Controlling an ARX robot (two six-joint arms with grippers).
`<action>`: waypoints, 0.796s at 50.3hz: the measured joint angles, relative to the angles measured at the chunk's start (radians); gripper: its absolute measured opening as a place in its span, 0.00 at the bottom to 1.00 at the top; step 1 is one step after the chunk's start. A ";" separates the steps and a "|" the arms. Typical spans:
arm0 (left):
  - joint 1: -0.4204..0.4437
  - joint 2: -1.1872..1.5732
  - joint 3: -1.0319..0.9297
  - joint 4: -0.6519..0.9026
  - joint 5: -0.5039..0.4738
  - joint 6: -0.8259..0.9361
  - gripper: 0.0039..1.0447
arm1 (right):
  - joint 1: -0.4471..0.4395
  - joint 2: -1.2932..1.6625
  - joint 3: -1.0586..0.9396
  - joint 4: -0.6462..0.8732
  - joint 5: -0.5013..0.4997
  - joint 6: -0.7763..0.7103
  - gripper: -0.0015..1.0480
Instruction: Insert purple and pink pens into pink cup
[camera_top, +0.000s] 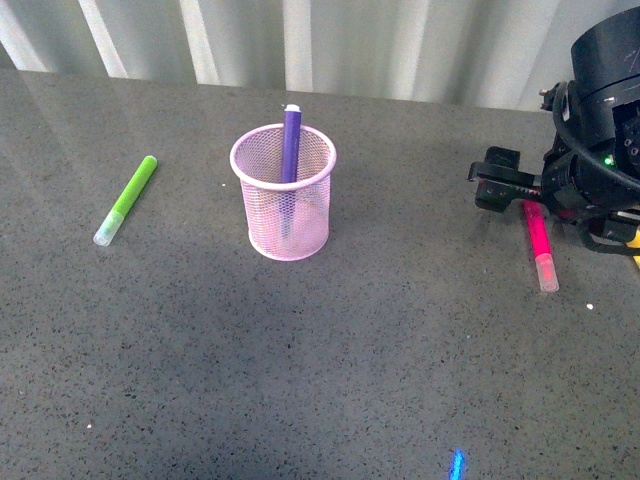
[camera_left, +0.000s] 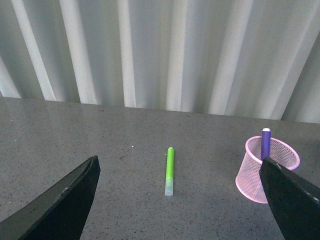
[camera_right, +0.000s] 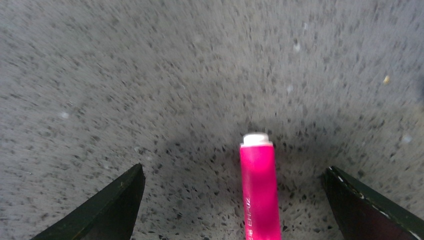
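The dark purple marker (camera_top: 291, 150) is standing inside the light pink wire-mesh cup (camera_top: 300, 225), its end poking above the rim. The magenta-pink marker (camera_top: 538, 240) is lying on the grey speckled counter (camera_top: 350, 350), well right of the cup. The right jaws are hanging spread wide on either side of it, not touching. The left jaws are gaping, holding nothing.
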 joint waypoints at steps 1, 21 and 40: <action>0.000 0.000 0.000 0.000 0.000 0.000 0.94 | -0.001 0.000 0.000 -0.001 0.000 0.001 0.74; 0.000 0.000 0.000 0.000 0.000 0.000 0.94 | -0.017 0.000 -0.012 0.037 -0.045 0.024 0.23; 0.000 0.000 0.000 0.000 0.000 0.000 0.94 | 0.005 -0.074 -0.090 0.257 -0.078 -0.013 0.11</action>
